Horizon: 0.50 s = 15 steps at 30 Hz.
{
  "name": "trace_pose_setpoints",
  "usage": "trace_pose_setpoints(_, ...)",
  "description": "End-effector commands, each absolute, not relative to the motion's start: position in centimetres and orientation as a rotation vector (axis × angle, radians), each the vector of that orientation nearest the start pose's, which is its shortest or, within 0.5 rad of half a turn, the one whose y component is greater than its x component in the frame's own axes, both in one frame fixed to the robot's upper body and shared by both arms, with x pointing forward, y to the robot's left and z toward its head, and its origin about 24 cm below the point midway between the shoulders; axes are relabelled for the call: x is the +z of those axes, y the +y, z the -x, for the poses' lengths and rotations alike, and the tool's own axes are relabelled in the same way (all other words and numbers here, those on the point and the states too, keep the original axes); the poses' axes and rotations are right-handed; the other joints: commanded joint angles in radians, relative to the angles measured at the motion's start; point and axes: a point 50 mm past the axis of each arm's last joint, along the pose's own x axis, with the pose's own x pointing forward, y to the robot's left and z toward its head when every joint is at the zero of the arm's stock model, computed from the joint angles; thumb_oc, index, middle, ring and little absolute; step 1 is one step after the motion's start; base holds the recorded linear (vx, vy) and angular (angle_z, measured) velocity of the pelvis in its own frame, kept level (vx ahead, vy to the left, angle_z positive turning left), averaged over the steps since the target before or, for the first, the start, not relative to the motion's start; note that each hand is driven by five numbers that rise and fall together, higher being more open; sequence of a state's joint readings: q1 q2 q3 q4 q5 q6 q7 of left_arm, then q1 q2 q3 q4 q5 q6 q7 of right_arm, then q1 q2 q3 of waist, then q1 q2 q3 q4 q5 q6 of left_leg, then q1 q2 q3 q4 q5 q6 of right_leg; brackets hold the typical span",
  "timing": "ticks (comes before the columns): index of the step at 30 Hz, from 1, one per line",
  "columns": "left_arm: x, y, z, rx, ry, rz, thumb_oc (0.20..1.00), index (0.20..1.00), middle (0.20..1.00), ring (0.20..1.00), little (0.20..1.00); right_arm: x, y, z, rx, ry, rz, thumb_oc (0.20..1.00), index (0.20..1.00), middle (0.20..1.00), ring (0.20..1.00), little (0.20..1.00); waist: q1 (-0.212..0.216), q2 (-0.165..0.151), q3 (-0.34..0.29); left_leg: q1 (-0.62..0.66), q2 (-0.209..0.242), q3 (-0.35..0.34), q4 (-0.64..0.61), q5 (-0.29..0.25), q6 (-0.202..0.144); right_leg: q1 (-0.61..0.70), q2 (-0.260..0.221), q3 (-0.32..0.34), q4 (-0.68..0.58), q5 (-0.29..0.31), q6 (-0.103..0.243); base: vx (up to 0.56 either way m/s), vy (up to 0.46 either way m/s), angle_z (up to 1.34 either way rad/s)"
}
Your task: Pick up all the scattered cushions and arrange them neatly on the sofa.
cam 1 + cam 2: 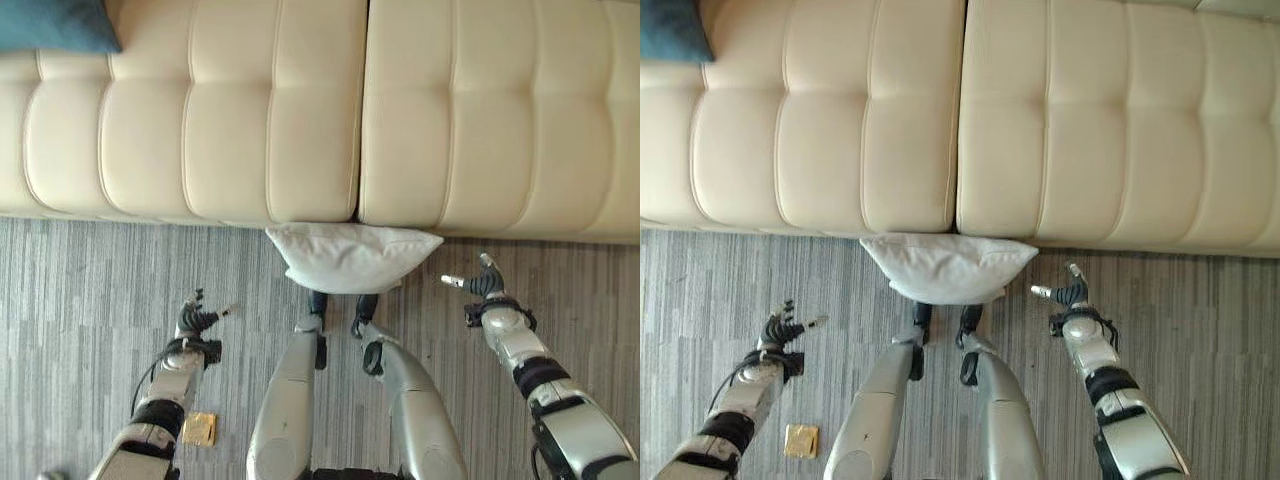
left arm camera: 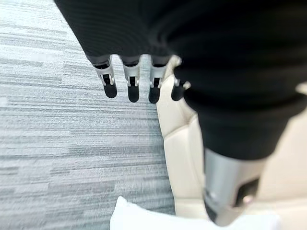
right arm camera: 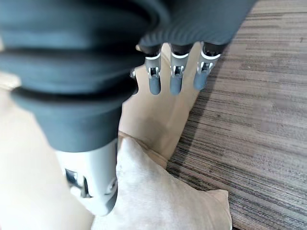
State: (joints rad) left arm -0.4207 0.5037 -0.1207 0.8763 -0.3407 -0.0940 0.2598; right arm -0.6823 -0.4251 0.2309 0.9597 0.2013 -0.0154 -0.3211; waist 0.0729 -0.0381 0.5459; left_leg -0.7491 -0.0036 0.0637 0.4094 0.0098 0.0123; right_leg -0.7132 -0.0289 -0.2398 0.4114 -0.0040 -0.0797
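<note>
White cushion lay on the grey striped carpet, touching the front edge of the cream sofa right below the seam between its two seat sections. Teal cushion sat on the sofa seat at the far left end, well apart from the white one. Left hand hovered over carpet left of the white cushion, near the sofa front, fingers straight and relaxed, nothing held. Right hand hovered just right of the white cushion, near the sofa front, fingers loosely extended, thumb out, empty, not touching the cushion. Small yellow-brown square item lay on the carpet, well away from the sofa, beside the left arm.
</note>
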Motion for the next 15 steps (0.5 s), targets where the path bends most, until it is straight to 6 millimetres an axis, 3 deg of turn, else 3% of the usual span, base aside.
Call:
trace_pose_setpoints(1,2.1,31.4,-29.9,0.514,0.278,-0.265,1.0,1.0,1.0,1.0,1.0,4.4,-25.9,-34.8,-0.398,0.262,0.417,1.0,1.0,1.0,1.0,1.0,-0.001,-0.024,-0.117,-0.062,0.017,-0.038,0.123,-0.14,-0.032,-0.051,-0.067,0.044,0.0,-0.057,0.139,-0.08,0.043,0.07)
trace_pose_setpoints(5,6.7,30.0,-33.9,0.465,0.164,-0.317,1.0,1.0,1.0,1.0,1.0,8.9,-24.7,-37.8,-0.424,0.155,0.401,1.0,1.0,1.0,1.0,1.0,-0.019,-0.017,-0.084,-0.218,0.013,-0.044,0.232,-0.161,-0.023,-0.193,-0.074,0.054,0.097,-0.078,0.125,-0.08,0.056,0.04)
trace_pose_setpoints(6,8.2,29.0,-35.2,0.434,0.121,-0.347,1.0,1.0,1.0,1.0,1.0,9.6,-23.8,-38.3,-0.421,0.139,0.382,1.0,1.0,1.0,1.0,1.0,-0.028,-0.016,-0.075,-0.264,0.014,-0.046,0.268,-0.169,-0.021,-0.235,-0.077,0.054,0.131,-0.088,0.12,-0.03,0.053,0.05)
trace_pose_setpoints(8,9.0,28.3,-35.9,0.413,0.102,-0.357,1.0,1.0,1.0,1.0,1.0,10.1,-23.3,-38.7,-0.417,0.125,0.371,1.0,1.0,1.0,1.0,1.0,-0.03,-0.013,-0.074,-0.301,0.012,-0.048,0.296,-0.174,-0.02,-0.268,-0.078,0.059,0.151,-0.094,0.116,-0.01,0.027,0.09)
trace_pose_setpoints(9,11.3,25.9,-37.6,0.353,0.027,-0.373,1.0,1.0,1.0,1.0,1.0,10.7,-21.4,-39.3,-0.387,0.109,0.336,1.0,1.0,1.0,1.0,1.0,-0.042,-0.01,-0.065,-0.355,0.007,-0.055,0.334,-0.186,-0.015,-0.319,-0.08,0.061,0.188,-0.105,0.111,-0.01,0.015,0.06)
trace_pose_setpoints(13,15.4,20.6,-40.2,0.242,-0.097,-0.396,1.0,1.0,1.0,1.0,1.0,11.8,-16.6,-40.3,-0.289,0.066,0.256,1.0,1.0,1.0,1.0,1.0,-0.057,-0.002,-0.064,-0.444,-0.006,-0.063,0.402,-0.209,0.002,-0.401,-0.074,0.072,0.237,-0.122,0.103,0.01,0.011,0.05)
trace_pose_setpoints(14,16.3,19.3,-40.5,0.221,-0.129,-0.395,1.0,1.0,1.0,1.0,1.0,11.9,-15.3,-40.4,-0.263,0.057,0.218,0.429,0.429,0.429,0.429,0.429,-0.06,0.001,-0.064,-0.457,-0.009,-0.064,0.415,-0.214,0.005,-0.415,-0.074,0.075,0.244,-0.124,0.102,0.0,0.0,0.0)
trace_pose_setpoints(15,16.8,18.1,-40.7,0.193,-0.148,-0.396,1.0,1.0,1.0,1.0,1.0,12.2,-14.2,-40.4,-0.237,0.04,0.187,0.2,0.2,0.2,0.2,0.2,-0.061,0.003,-0.064,-0.465,-0.01,-0.064,0.422,-0.217,0.009,-0.424,-0.072,0.076,0.25,-0.125,0.1,0.0,0.0,0.0)
